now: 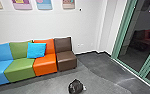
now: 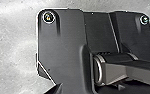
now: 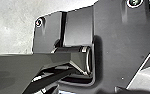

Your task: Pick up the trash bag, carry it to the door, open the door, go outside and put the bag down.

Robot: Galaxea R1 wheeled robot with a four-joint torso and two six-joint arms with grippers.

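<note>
In the head view a black trash bag sits on the grey floor, in front of the brown and orange seats, with a small pale bit at its side. Green-framed glass panels stand at the right; whether one of them is the door I cannot tell. The two wrist views look down on the robot's own dark base and the grey floor around it, and the state of either gripper cannot be made out there.
A row of blue, green, orange and brown seats lines the white wall, with a blue cushion on it. Pictures hang above. Grey floor runs between the brown seat and the glass.
</note>
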